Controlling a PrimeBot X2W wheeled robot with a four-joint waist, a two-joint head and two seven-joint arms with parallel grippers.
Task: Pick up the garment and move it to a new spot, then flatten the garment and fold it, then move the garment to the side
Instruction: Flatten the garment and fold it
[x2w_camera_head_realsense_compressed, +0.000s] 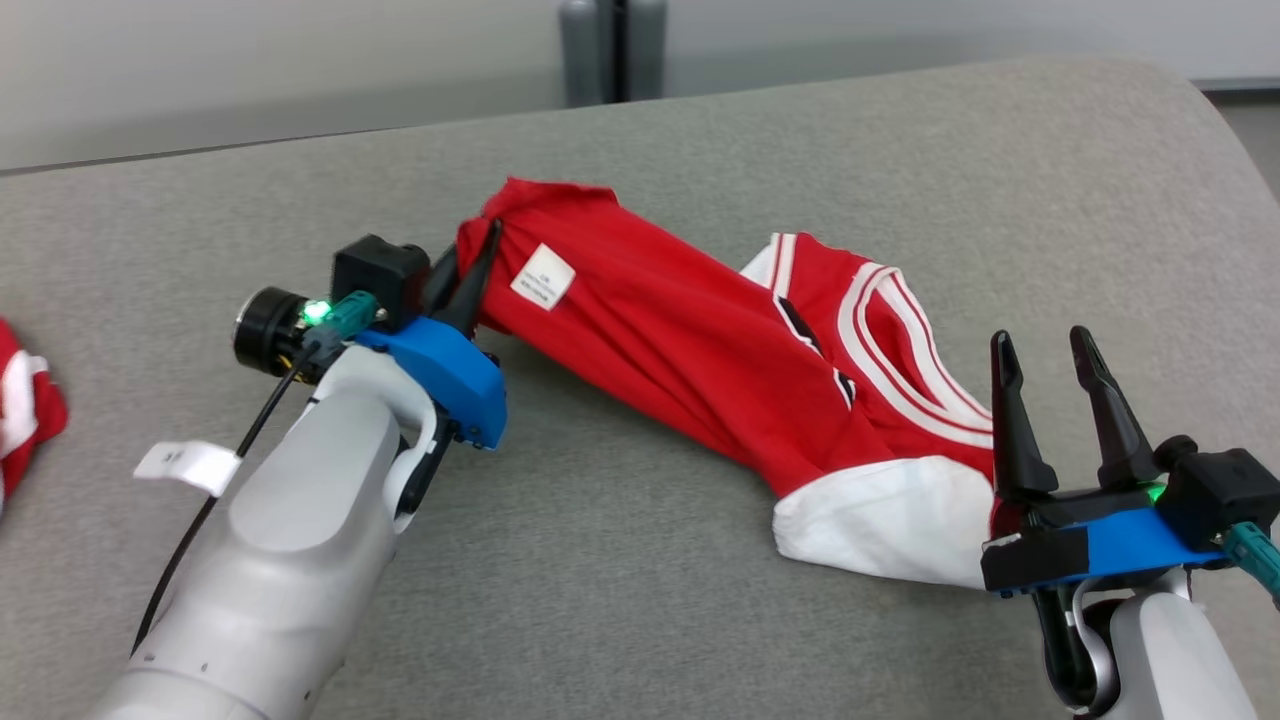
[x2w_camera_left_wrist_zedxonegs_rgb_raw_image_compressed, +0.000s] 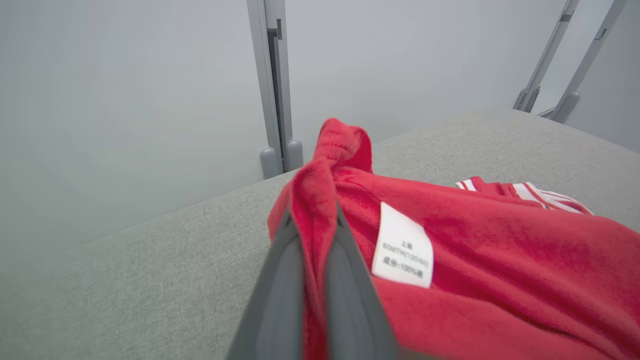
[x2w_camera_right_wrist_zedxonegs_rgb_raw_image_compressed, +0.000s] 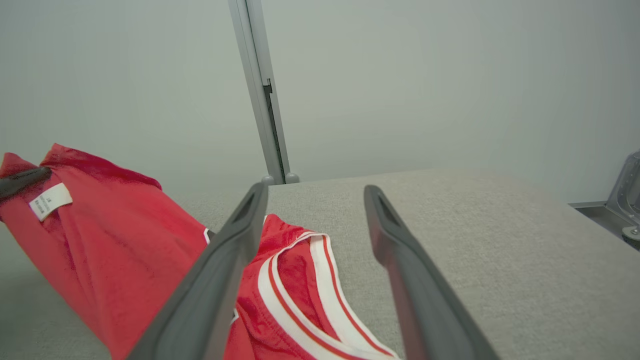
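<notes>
Grey fabric-covered bench (x2w_camera_head_realsense_compressed: 650, 620) is taking up most of the head view, with pale wall behind its far edge.

Red jersey-type garment with white striped trim and a white panel (x2w_camera_head_realsense_compressed: 680, 350) is lying diagonally across the middle of the bench. It is stretching from upper left to lower right, bunched and creased rather than flat. Its upper-left end is sitting raised, with shadow showing beneath it. The striped trim and white panel are resting on the bench at the lower-right end.

Left arm, pale grey with a blue wrist block, is reaching in from the lower left. Left tool (x2w_camera_head_realsense_compressed: 475, 250) is pinching the upper-left end of the garment. In the left wrist view its two dark fingers (x2w_camera_left_wrist_zedxonegs_rgb_raw_image_compressed: 350, 300) are lying close together with a fold of red cloth squeezed between them and a tuft rising past the tips.

Right tool (x2w_camera_head_realsense_compressed: 1040, 345) is standing at the lower right with its fingers spread and pointing up the view, nothing between them. The garment's white panel is reaching up to this tool's base; contact there cannot be told.

Second red-and-white cloth (x2w_camera_head_realsense_compressed: 25, 400) is lying at the bench's left edge, well apart from the garment.

Small white printed label (x2w_camera_head_realsense_compressed: 543, 276) is showing on the red cloth just beside the left tool's fingers.
</notes>
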